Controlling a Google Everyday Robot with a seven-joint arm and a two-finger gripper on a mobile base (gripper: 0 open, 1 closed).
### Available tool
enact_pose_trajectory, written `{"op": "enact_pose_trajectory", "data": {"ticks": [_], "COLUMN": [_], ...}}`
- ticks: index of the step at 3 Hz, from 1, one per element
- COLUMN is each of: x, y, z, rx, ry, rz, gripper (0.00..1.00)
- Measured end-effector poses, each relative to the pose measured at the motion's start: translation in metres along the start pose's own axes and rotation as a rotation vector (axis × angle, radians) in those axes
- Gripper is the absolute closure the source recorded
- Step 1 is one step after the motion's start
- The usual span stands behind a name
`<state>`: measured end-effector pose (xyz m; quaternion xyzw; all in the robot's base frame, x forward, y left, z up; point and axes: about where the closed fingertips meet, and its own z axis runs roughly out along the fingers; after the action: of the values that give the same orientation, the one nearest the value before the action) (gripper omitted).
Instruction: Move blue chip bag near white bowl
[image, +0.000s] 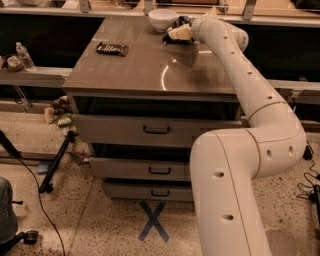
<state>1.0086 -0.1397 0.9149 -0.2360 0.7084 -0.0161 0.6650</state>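
The white bowl (162, 19) stands at the far edge of the cabinet top. The blue chip bag (178, 22) shows as a dark crumpled shape just right of the bowl, close to it and partly hidden by my wrist. My gripper (178, 34) is at the bag, at the far end of the cabinet top, reached out from the right. It is open and does not hold the bag.
A flat dark packet (112, 48) lies on the left part of the grey cabinet top (150, 75). Three drawers are below. A water bottle (24, 55) stands on a shelf at left. A tripod leg (55, 162) and a blue floor X (153, 221) are in front.
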Motion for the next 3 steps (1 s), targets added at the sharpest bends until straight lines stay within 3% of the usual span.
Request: {"op": "enact_pose_trajectory", "data": {"ticks": [2,3], "x": [-0.009,-0.039], "y": [-0.078,-0.119], "z": [-0.067,-0.112], "rx": [0.104,0.211], "ry": [0.061,0.061], "rz": [0.03,-0.005], "gripper": [0.0,0.0]}}
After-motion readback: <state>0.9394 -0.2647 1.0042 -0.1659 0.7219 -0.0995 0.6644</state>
